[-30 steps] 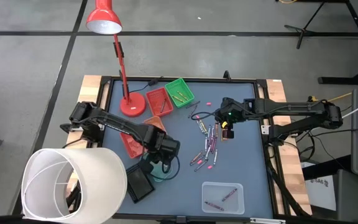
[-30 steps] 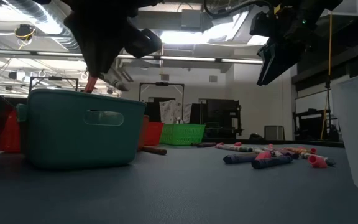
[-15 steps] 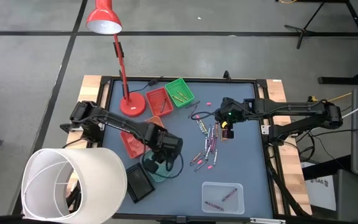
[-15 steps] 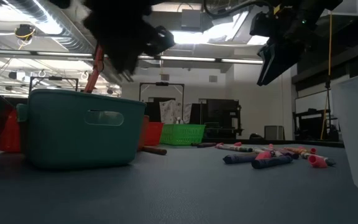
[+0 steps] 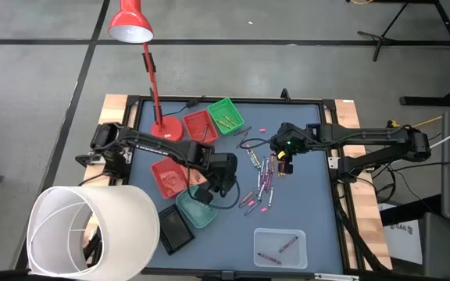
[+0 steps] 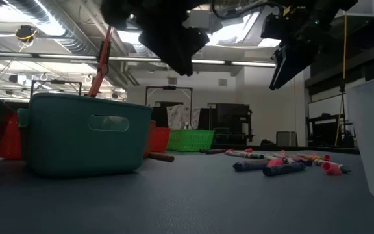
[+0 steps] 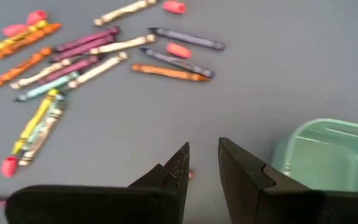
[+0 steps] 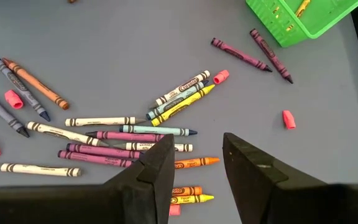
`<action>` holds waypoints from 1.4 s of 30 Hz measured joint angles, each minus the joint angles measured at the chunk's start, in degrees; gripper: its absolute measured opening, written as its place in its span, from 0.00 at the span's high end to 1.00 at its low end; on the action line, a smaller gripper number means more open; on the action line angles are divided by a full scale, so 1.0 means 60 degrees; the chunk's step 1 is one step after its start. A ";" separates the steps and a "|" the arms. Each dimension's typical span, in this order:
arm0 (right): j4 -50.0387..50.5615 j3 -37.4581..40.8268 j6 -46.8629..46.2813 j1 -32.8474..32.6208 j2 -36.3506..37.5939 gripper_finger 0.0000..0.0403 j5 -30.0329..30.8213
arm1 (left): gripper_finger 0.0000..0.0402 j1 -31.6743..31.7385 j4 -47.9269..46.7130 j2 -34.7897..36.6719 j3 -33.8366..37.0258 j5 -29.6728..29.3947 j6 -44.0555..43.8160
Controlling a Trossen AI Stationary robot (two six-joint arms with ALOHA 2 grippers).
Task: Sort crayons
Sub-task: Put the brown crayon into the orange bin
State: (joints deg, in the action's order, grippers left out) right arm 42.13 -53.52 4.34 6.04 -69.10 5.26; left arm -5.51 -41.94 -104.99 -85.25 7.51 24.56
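Many crayons (image 5: 261, 181) lie loose on the blue-grey mat at mid table; they also show in the left wrist view (image 7: 86, 59), the right wrist view (image 8: 123, 134) and the low view (image 6: 281, 162). My left gripper (image 5: 223, 178) hangs above the mat between the teal tray (image 5: 196, 209) and the crayons. Its fingers (image 7: 204, 163) are a little apart and hold nothing. My right gripper (image 5: 283, 160) hovers over the far right part of the crayon heap, open and empty (image 8: 197, 149). It is well above the mat in the low view (image 6: 291, 55).
Green tray (image 5: 225, 115), two red trays (image 5: 200, 125) (image 5: 170, 178) and a teal tray (image 5: 199, 153) stand at the left. A red desk lamp (image 5: 165, 129) stands at far left. A clear bin (image 5: 281, 247) holds a few crayons near the front. A white cylinder (image 5: 92, 230) stands at front left.
My left gripper has moved from above the teal tray toward the table's right and far side, toward the crayon heap, uncovering the teal tray and the near red tray. My right gripper has kept still.
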 joint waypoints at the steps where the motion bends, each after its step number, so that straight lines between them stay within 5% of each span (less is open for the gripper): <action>1: 0.0000 0.0000 -0.0003 0.0000 -0.0001 0.67 0.0000 | 0.82 0.0072 0.0040 -0.0020 0.0000 0.0000 0.0003; 42: -0.0010 0.0004 0.0003 -0.0004 -0.0026 0.67 -0.0061 | 0.83 0.0610 -0.0465 -0.2794 -0.0033 -0.0342 0.1253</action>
State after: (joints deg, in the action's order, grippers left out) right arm 42.07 -53.49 4.36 6.02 -69.25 4.89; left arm -1.85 -44.73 -121.75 -85.45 5.45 32.07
